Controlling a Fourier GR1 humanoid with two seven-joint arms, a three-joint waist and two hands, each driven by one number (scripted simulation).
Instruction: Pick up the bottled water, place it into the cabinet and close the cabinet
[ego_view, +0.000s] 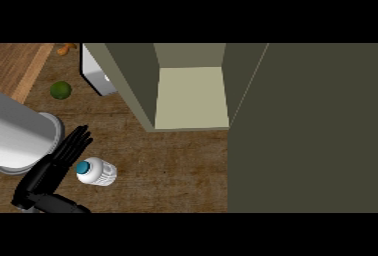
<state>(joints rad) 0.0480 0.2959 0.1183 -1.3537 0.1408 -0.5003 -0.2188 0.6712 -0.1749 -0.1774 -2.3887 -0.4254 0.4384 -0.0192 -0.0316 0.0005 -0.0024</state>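
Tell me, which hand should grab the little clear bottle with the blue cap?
Left. The robot's black left hand is right beside the clear, blue-capped water bottle, its fingers straight, not round it. The right hand is not in view.

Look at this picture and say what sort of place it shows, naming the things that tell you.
Probably a kitchen: a wooden counter carries an open cabinet, a bottle of water and a small green fruit, perhaps a lime.
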